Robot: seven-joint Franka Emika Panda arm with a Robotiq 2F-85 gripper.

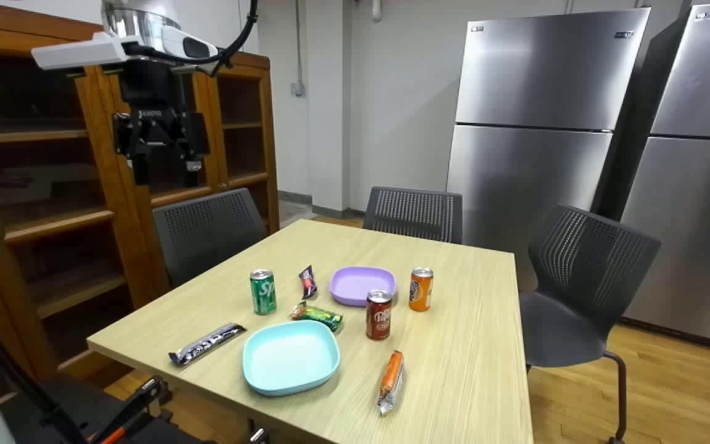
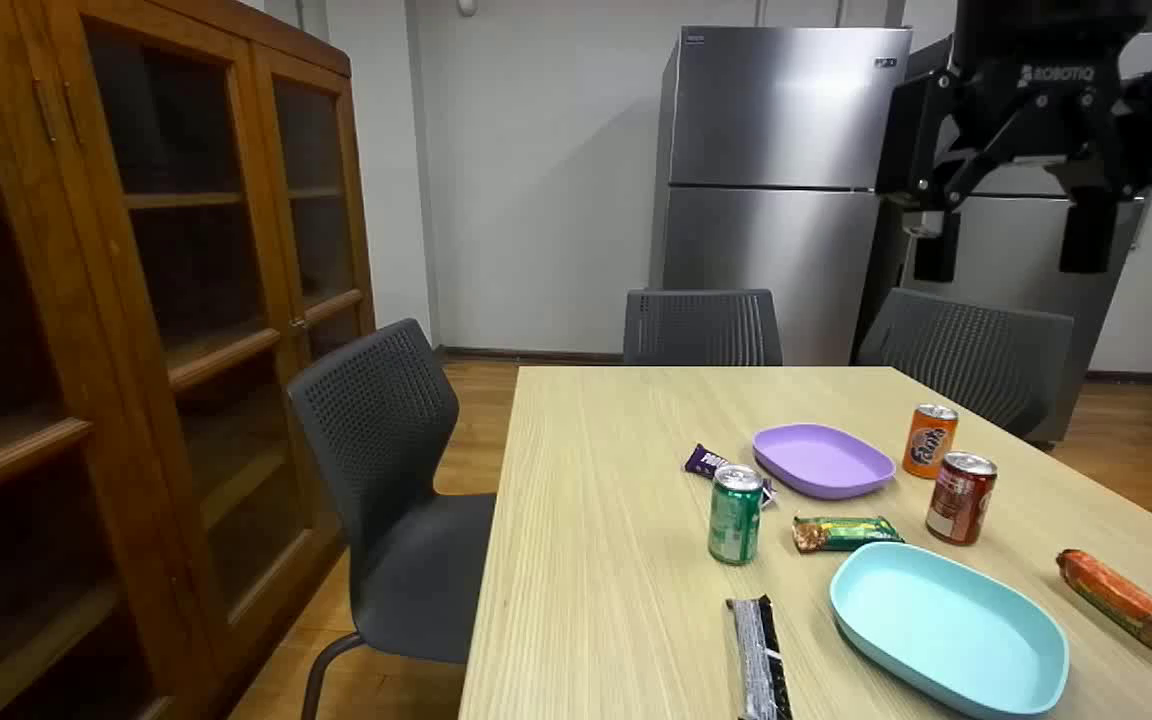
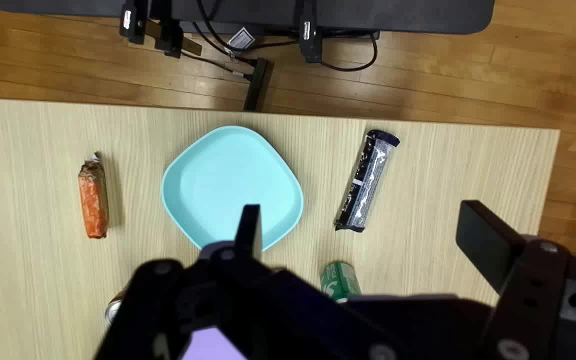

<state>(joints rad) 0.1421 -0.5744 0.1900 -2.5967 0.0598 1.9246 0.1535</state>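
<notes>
Fingers (image 2: 1088, 240) hang wide and empty, well above the counter (image 1: 466, 345); you seem pre-grasp, and reaching the green can (image 1: 263, 293) at left would call for lowering.

I see a green can (image 1: 263, 292) standing upright and, nearer, a wrapped bar (image 1: 207, 344) (black and silver) lying flat.

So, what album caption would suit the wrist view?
Open claw over a table with a blue plate, an orange bar, a black-and-silver bar and a green can.
</notes>
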